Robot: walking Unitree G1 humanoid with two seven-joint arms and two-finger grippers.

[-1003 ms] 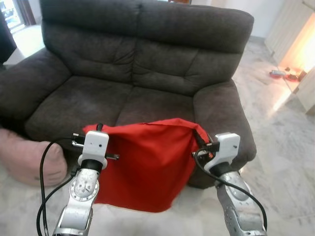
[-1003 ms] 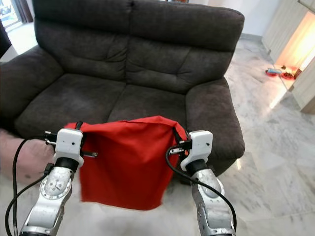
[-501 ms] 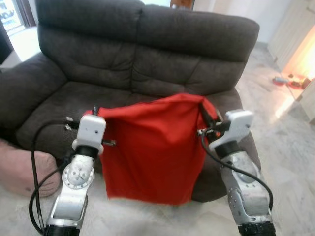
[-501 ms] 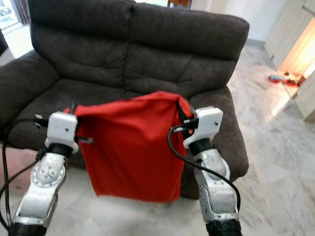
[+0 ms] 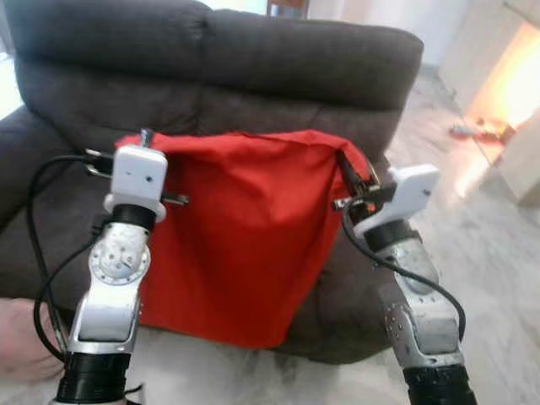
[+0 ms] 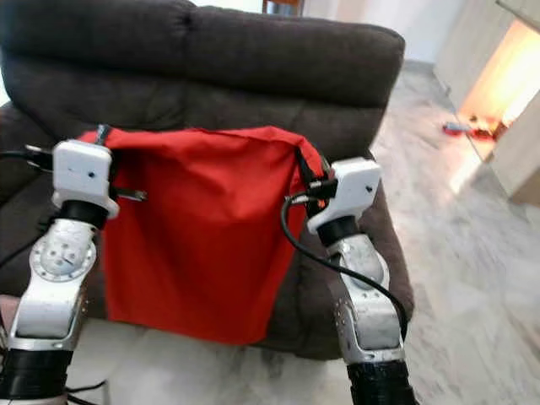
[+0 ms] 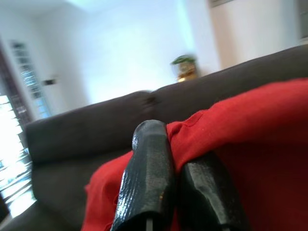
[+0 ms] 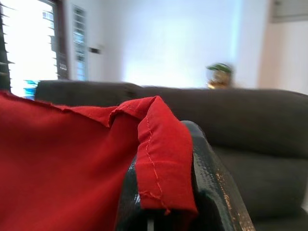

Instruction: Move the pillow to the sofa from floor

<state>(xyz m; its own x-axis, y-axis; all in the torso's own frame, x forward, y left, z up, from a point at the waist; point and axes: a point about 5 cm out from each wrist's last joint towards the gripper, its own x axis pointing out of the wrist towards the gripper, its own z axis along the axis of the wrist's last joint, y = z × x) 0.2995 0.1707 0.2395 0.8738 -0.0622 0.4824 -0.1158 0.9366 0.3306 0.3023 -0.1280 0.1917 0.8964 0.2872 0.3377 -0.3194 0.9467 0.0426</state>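
Both arms are carrying the red cloth [image 5: 240, 228] higher than half a second ago: its top hem is now rising level with the lower backrest of the dark grey sofa [image 5: 253, 59], where earlier it was hanging lower against the seat front. The camera is also closing in on the sofa.

The left gripper [image 7: 175, 187] is pinching one top corner, its two fingers pressed together on a fold of red cloth; the right gripper [image 8: 166, 192] is clamping the other top corner, with the stitched hem draped over its fingers. Between them the cloth is hanging in front of the sofa's seat and clear of the floor, its lower edge dangling below the front of the seat.

Judging by how it is sagging flat and creasing between the two holds, the cloth is light, soft and limp, a thin sheet. The corners are giving a workable grip, though thin cloth may be slipping through the fingers if the arms are pulling apart.

Beside the sofa's right arm, pale marble floor [image 5: 498, 253] is running off toward a warmly lit doorway. Just left of the sofa's front, a pink cushion [image 5: 17, 337] is lying on the floor.
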